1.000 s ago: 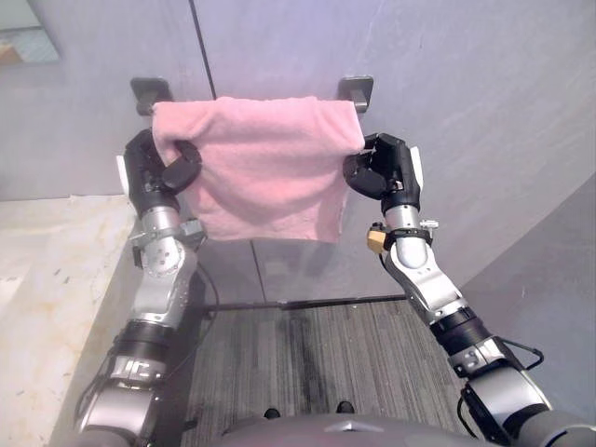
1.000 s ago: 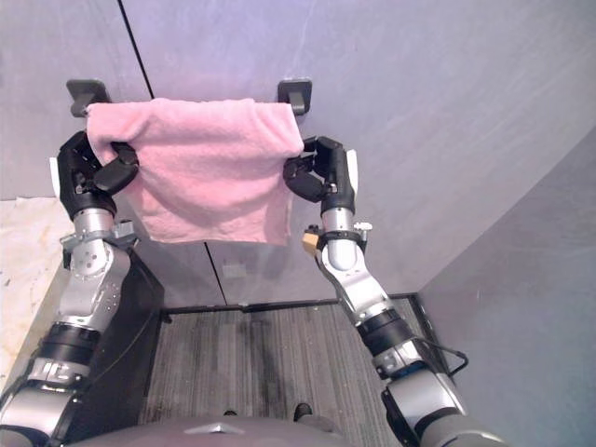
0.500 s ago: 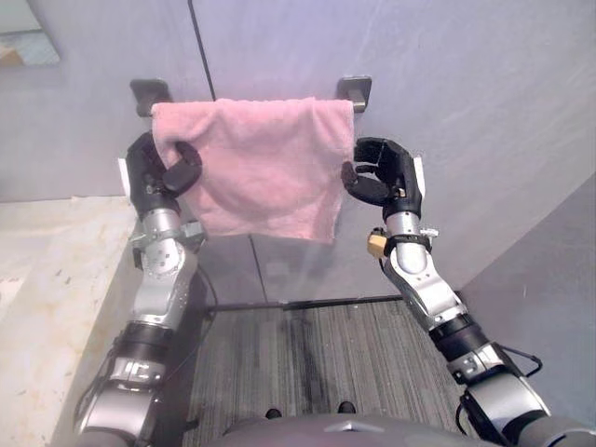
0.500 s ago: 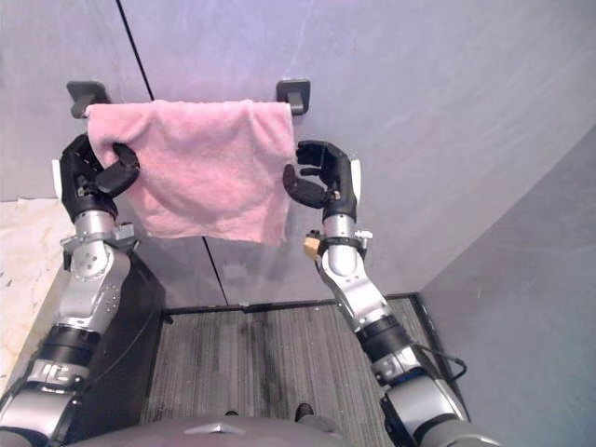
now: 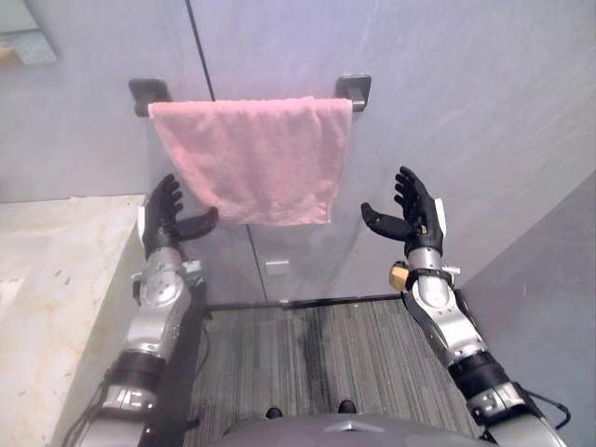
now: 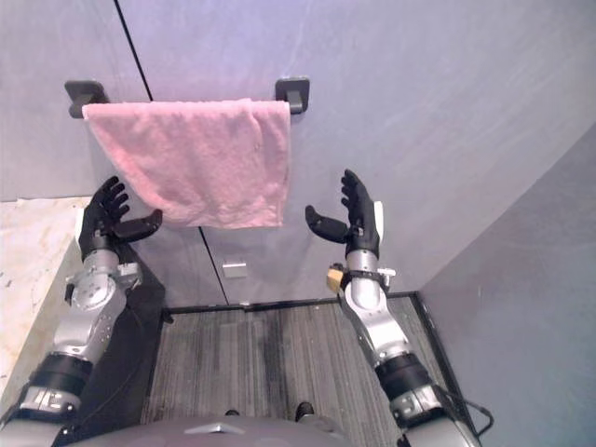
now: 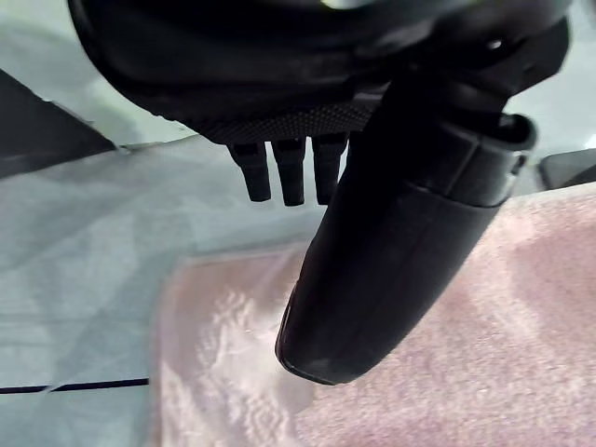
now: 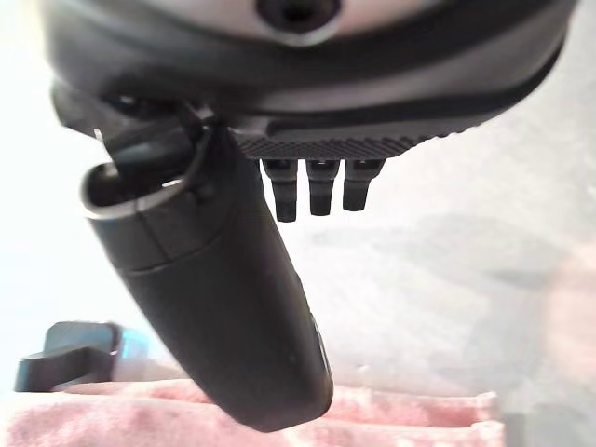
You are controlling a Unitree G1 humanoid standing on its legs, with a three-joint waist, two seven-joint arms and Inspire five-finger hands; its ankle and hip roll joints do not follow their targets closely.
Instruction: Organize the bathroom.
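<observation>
With the pink towel (image 5: 251, 158) draped over the wall rail (image 5: 352, 90) above and between them, we hold left hand (image 5: 168, 219) and right hand (image 5: 412, 212) spread and empty; hanging looks complete, so we next lower both arms.

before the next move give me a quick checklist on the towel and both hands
1. Towel draped over the rail between its two brackets: ok.
2. Left hand open, below the towel's lower corner, not gripping it: ok.
3. Right hand open, clear of the towel's right edge: ok.
4. Towel hanging straight: not ok, its left edge slants inward.
5. Towel's back layer even with the front: cannot tell.
</observation>
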